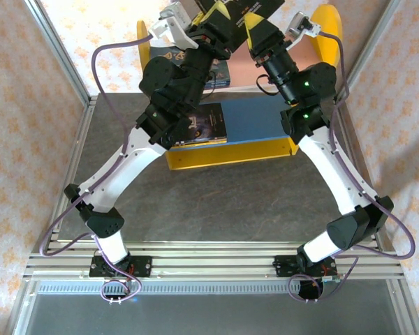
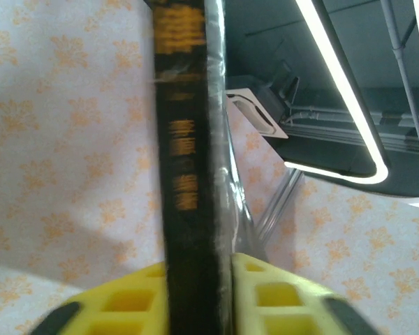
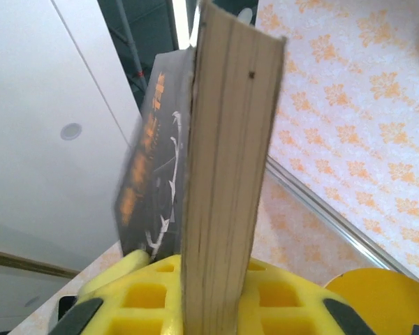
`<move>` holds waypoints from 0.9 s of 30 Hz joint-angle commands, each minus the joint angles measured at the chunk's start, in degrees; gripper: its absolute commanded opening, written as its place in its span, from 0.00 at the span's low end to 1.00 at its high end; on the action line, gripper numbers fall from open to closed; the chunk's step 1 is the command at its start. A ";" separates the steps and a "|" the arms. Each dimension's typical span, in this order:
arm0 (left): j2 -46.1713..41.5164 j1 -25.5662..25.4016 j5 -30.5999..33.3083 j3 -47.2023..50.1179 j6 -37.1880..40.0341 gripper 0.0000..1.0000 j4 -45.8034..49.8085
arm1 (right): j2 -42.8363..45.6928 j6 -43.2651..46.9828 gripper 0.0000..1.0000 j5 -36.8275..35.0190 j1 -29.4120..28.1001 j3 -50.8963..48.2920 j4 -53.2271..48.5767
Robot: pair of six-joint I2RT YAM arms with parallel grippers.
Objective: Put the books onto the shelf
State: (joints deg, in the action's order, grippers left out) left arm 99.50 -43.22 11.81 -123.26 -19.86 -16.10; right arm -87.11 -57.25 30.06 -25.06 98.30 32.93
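The top camera looks down from above and behind me onto the counter (image 1: 230,199) and shelf (image 1: 230,155). The wrist cameras sit close at my jaws and face up: left along a dark book (image 2: 188,174), right along a pale-edged book (image 3: 227,181). Both see the flowered wall (image 2: 70,139).

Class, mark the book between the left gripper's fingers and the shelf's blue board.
book (image 2: 186,174), left wrist view, on its dark spine.
blue board (image 1: 255,120), top external view, on its bare right half.

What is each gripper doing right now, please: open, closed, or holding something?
Left gripper: jaws closed on a dark-spined book.
Right gripper: jaws closed on a paperback, page edges toward the camera.
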 commanded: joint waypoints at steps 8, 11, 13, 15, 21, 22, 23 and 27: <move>-13.27 4.96 -1.27 12.93 -0.51 0.53 5.85 | 0.32 2.02 0.10 5.03 4.86 1.56 -3.16; -15.98 7.77 -2.40 12.60 -0.43 0.54 16.59 | -0.27 6.12 0.09 7.25 6.64 6.13 -14.12; -16.49 8.99 -3.55 9.94 1.08 0.54 25.03 | -1.21 6.52 0.09 10.29 8.40 8.86 -18.44; -15.96 10.13 -4.74 5.76 2.43 0.54 34.19 | -1.91 6.78 0.09 12.48 10.38 11.05 -22.31; -11.35 15.52 -15.45 -7.81 1.85 0.55 56.50 | -2.89 12.10 0.09 20.79 14.97 16.32 -32.94; -10.61 16.76 -19.26 -9.19 1.08 0.56 58.35 | -2.59 13.86 0.09 21.78 15.28 16.94 -35.29; -9.88 18.16 -23.56 -10.16 -0.08 0.58 59.43 | -2.50 15.79 0.08 22.40 15.46 17.62 -37.45; -6.25 24.54 -38.17 -13.40 -7.12 0.63 61.33 | -1.90 21.70 0.08 23.81 15.48 19.46 -45.33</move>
State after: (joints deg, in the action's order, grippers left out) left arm 90.39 -21.71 -12.12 -135.26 -21.96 37.80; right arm -91.46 -41.91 49.54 -9.32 114.26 -9.13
